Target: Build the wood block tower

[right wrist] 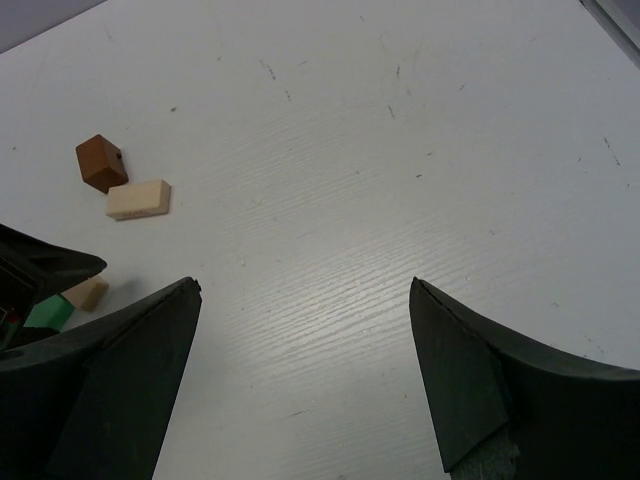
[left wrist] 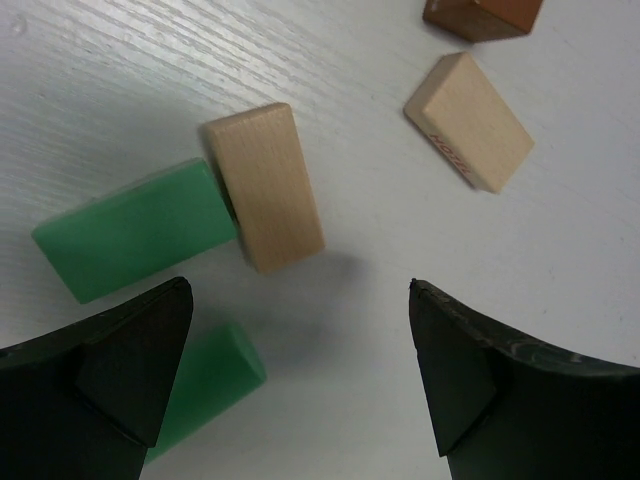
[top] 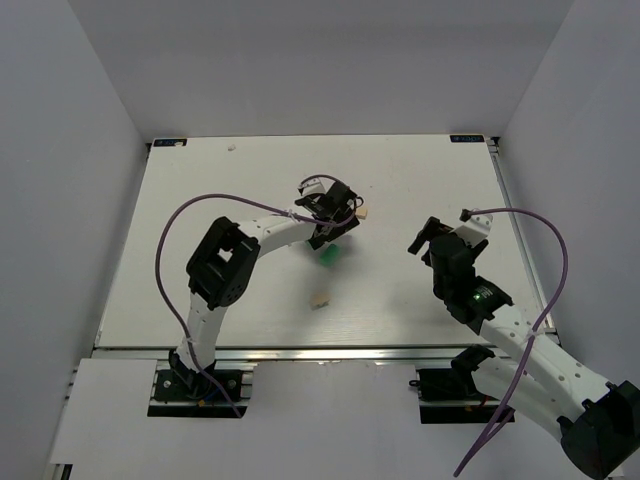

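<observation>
Near the middle of the white bench, the left tool hovers wide open and empty, likely lining up a first pick. Under it lie a mint-green wooden oblong touching a light tan wooden block, a second mint-green oblong, a tan block with red lettering too blurred to read, and a dark brown wooden cube. A lone tan block lies closer to the near edge. The wood block tower is not stacked yet. Toward the right edge, the right tool hangs fully open and empty.
</observation>
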Action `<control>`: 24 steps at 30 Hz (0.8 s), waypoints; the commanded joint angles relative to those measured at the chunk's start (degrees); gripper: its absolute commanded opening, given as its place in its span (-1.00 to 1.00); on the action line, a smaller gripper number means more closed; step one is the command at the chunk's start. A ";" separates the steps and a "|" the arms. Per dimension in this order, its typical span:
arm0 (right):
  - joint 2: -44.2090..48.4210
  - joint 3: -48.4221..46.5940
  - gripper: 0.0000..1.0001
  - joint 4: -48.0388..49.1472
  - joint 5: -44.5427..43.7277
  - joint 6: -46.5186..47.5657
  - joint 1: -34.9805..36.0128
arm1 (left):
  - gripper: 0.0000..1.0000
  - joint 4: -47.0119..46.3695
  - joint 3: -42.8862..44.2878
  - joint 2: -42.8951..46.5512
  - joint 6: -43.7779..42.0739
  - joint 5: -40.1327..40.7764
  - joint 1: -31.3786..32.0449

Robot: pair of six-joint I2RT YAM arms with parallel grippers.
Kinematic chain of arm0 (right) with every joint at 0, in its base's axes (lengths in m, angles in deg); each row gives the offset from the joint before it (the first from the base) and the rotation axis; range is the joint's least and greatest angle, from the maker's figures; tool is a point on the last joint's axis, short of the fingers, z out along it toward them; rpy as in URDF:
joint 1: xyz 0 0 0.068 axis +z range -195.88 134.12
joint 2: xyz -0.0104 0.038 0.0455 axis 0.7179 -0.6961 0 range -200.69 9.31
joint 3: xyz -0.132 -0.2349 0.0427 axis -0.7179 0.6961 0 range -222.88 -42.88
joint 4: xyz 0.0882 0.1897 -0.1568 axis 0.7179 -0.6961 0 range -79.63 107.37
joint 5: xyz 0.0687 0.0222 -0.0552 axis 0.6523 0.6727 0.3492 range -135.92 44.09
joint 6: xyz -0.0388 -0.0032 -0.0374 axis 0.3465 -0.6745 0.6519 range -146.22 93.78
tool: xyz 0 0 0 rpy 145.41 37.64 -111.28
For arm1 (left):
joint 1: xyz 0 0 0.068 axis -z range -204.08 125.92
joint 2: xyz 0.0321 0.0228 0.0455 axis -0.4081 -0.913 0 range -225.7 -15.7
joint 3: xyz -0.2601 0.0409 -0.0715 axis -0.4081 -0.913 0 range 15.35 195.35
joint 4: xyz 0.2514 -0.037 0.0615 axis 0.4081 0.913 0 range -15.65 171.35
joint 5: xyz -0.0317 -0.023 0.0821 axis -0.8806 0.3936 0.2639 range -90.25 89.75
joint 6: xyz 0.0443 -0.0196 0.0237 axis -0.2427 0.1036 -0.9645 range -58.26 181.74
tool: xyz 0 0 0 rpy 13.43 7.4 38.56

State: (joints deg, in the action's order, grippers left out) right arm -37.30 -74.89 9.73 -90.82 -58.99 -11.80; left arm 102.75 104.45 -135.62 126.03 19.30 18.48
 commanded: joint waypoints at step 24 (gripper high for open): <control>1.43 0.37 0.79 -0.53 -7.39 -0.97 -0.34 | 0.43 11.67 17.16 -12.27 7.69 13.05 0.06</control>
State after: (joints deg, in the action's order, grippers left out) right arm -36.77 -74.89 8.46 -95.21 -59.06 -11.80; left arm 112.83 119.97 -147.12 132.35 30.12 18.42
